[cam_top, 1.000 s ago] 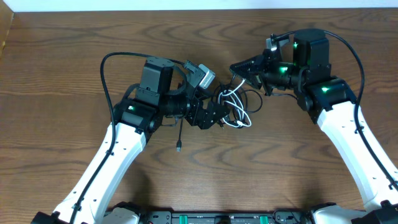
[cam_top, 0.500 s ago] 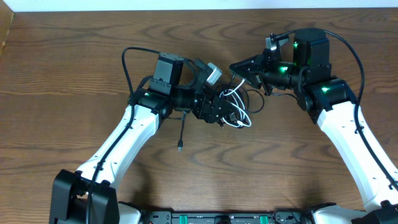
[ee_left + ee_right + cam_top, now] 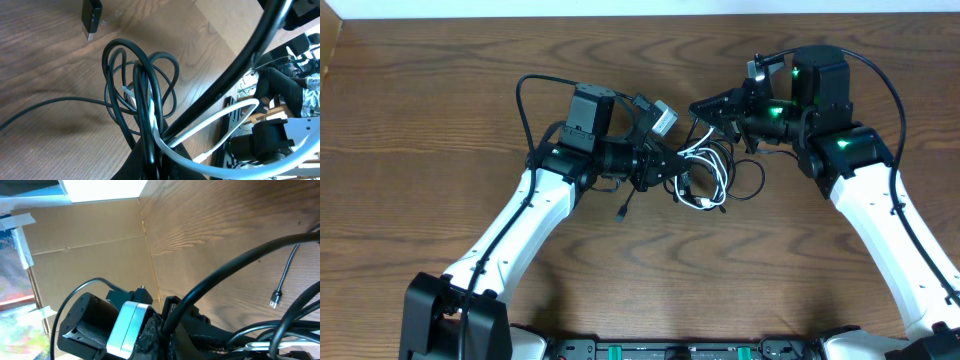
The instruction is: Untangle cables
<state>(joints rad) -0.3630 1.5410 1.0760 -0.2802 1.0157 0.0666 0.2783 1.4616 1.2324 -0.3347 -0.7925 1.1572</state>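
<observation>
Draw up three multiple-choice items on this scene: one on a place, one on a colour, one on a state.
1. Where is the tangle of cables?
A. between the left end effector and the right end effector
B. at the table's near edge
C. in the far left corner

2. What colour is the one cord that is not black?
A. red
B. white
C. yellow

3. How is the left end effector?
A. open above bare wood
B. shut on the cables
C. out of every view

Answers:
1 A: the overhead view shows the knot lying between the two arms' tips.
2 B: a white cord loops through the black ones.
3 B: the left wrist view shows the bundle clamped at its fingers.
</observation>
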